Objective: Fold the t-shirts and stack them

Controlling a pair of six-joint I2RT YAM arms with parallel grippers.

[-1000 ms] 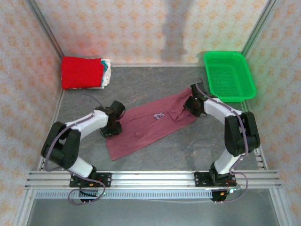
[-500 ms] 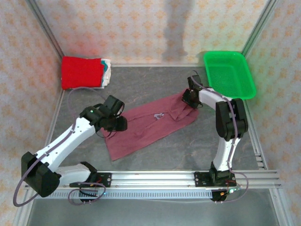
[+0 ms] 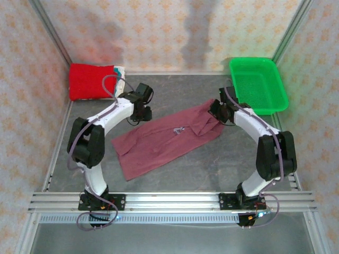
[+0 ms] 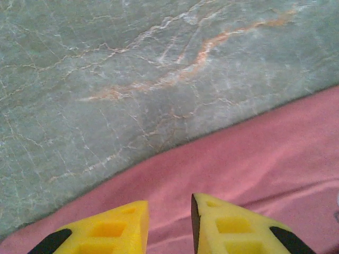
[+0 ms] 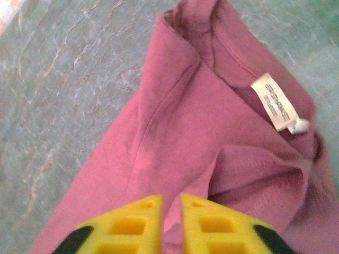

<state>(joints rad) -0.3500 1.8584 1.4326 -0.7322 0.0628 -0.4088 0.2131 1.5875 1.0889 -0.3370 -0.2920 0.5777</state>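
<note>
Our left gripper hangs with its fingers a narrow gap apart and nothing between them. It is over the shirt, whose edge runs just ahead of the tips. The right gripper sits nearly pressed together over a fold just short of the collar; whether it pinches cloth we cannot tell. We judge the risks so: a bite on one layer drags the shirt crooked, uneven pulls twist it, and a thin pinch slips free before the shirt reaches the stack, well beyond the left gripper.
</note>
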